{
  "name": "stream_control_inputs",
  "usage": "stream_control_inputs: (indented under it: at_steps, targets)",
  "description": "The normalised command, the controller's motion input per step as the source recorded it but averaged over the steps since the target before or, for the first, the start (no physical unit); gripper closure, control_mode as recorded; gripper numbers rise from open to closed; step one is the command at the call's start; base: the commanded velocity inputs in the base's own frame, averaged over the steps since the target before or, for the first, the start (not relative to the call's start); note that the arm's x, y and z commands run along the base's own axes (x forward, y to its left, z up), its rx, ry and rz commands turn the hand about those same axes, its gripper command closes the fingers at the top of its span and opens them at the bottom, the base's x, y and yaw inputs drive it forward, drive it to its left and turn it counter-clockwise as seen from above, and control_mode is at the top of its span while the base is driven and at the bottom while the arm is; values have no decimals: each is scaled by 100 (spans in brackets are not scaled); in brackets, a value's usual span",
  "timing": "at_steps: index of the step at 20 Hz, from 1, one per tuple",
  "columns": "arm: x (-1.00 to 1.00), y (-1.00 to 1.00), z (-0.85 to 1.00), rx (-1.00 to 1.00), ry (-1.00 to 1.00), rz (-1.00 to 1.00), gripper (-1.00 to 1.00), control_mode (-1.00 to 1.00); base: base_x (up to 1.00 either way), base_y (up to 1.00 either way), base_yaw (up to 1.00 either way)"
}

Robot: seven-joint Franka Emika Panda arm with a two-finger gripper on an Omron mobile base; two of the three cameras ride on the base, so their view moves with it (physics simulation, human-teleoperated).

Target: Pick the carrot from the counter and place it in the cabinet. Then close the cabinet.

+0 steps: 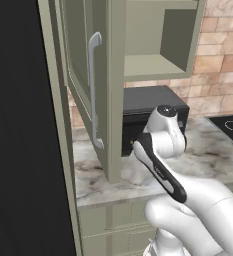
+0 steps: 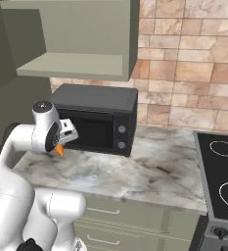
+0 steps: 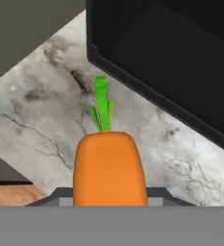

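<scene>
The carrot (image 3: 109, 168) is seen at the lower centre of the hand view, gripped at its thick orange body by the hand, with its green top directed toward the upper part of the frame. The fingertips themselves are hidden behind the carrot, so the exact width of the opening cannot be read; the hand is closed onto the carrot. In the right base view the hand (image 2: 61, 142) is located at the left of the frame, with the carrot's orange tip (image 2: 59, 149) protruding below it, just above the worktop (image 2: 149, 166) and close to the front of the black microwave (image 2: 98, 117). In the hand view the marbled worktop (image 3: 41, 115) is seen behind the carrot, and the microwave (image 3: 171, 62) occupies the upper right. The cabinet (image 1: 148, 45) is shown open in the upper part of the left base view, its door (image 1: 83, 85) swung toward the left of the frame, with the pale bar handle (image 1: 94, 90) running vertically. The inner shelf (image 1: 145, 65) is seen above the microwave.
</scene>
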Motion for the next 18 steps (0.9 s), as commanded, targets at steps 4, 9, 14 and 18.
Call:
stream_control_inputs:
  at_steps: [4, 9, 14, 18]
  targets:
    - [0, 0, 100, 2, -18, -10, 100, -100, 0, 0, 0]
    - [0, 0, 100, 7, -14, -10, 100, -100, 0, 0, 0]
    - [0, -1, 100, 11, -10, -9, 100, -100, 0, 0, 0]
    - [0, -3, 98, 10, -10, -10, 100, -100, 0, 0, 0]
